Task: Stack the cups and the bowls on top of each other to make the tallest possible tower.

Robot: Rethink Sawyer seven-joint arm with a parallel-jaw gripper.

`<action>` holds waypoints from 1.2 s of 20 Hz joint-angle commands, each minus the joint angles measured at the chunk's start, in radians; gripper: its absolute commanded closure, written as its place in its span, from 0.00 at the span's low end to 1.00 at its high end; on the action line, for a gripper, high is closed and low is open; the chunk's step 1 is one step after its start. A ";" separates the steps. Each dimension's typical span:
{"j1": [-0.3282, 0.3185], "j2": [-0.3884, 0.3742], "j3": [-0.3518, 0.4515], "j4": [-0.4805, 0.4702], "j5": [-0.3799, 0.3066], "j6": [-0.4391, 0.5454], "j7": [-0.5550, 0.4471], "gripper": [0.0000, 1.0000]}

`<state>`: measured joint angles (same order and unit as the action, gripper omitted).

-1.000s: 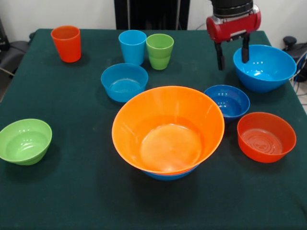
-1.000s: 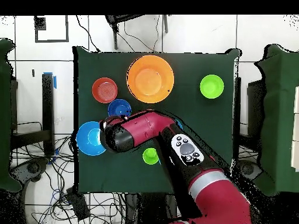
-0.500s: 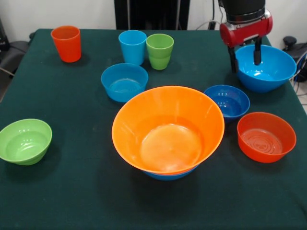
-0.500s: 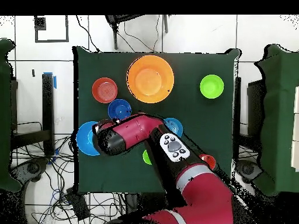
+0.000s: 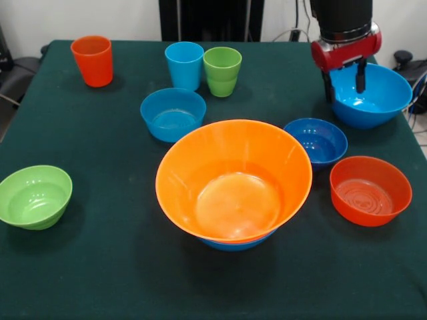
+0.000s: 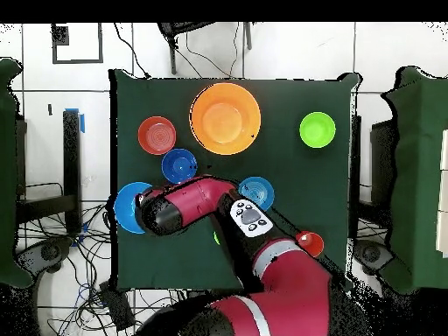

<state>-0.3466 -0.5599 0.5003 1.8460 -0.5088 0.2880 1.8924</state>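
My gripper (image 5: pixel 344 83) is open at the large bright blue bowl (image 5: pixel 373 100) at the back right. One finger stands outside its left rim and the other inside it. The tower (image 5: pixel 233 180) is in the middle: the wide yellow-orange bowl nested in a bright blue bowl (image 5: pixel 237 244), whose base just shows. The orange cup (image 5: pixel 93 60), light blue cup (image 5: pixel 184 64) and lime green cup (image 5: pixel 222 71) stand at the back. In the overhead view the arm covers the gripper beside the large blue bowl (image 6: pixel 127 207).
Single bowls stand apart: medium light blue (image 5: pixel 173 115), small dark blue (image 5: pixel 316 141), orange (image 5: pixel 370 191), lime green (image 5: pixel 34 197) at the left. The table's right edge (image 5: pixel 412 133) runs close behind the large blue bowl. Cables lie on the floor (image 6: pixel 61 254) beyond it.
In the front view my gripper moved right and down, from beside the large blue bowl to astride its left rim. Nothing else moved.
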 commanded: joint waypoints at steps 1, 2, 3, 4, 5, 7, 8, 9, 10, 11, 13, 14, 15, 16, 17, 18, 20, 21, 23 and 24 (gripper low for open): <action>0.041 0.066 -0.081 -0.086 0.003 -0.074 0.131 0.00; 0.044 0.069 -0.085 -0.084 0.000 -0.081 0.131 0.00; 0.045 0.073 -0.087 -0.087 -0.001 -0.083 0.129 0.00; 0.048 0.078 -0.092 -0.089 -0.003 -0.089 0.128 0.00; 0.051 0.082 -0.097 -0.091 -0.005 -0.094 0.127 0.00; 0.054 0.087 -0.104 -0.095 -0.009 -0.101 0.121 0.00; 0.057 0.088 -0.110 -0.094 -0.012 -0.103 0.118 0.00; 0.058 0.090 -0.111 -0.099 -0.010 -0.100 0.113 0.00; 0.059 0.092 -0.115 -0.097 -0.011 -0.104 0.111 0.00; 0.058 0.096 -0.111 -0.107 -0.007 -0.095 0.103 0.00; 0.055 0.101 -0.110 -0.110 -0.003 -0.095 0.096 0.00; 0.055 0.105 -0.111 -0.113 -0.003 -0.096 0.093 0.00; 0.059 0.109 -0.116 -0.119 0.000 -0.097 0.097 0.00; 0.062 0.114 -0.121 -0.126 0.004 -0.099 0.100 0.00; 0.066 0.119 -0.127 -0.132 0.007 -0.101 0.103 0.00; 0.083 0.134 -0.149 -0.152 0.010 -0.110 0.118 0.00; 0.107 0.159 -0.185 -0.183 0.014 -0.136 0.141 0.00; 0.110 0.168 -0.188 -0.192 0.017 -0.140 0.142 0.00; 0.114 0.189 -0.196 -0.202 0.027 -0.159 0.151 0.00; 0.114 0.201 -0.197 -0.202 0.034 -0.172 0.158 0.00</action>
<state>-0.2711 -0.4472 0.3706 1.7710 -0.5064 0.1976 1.8924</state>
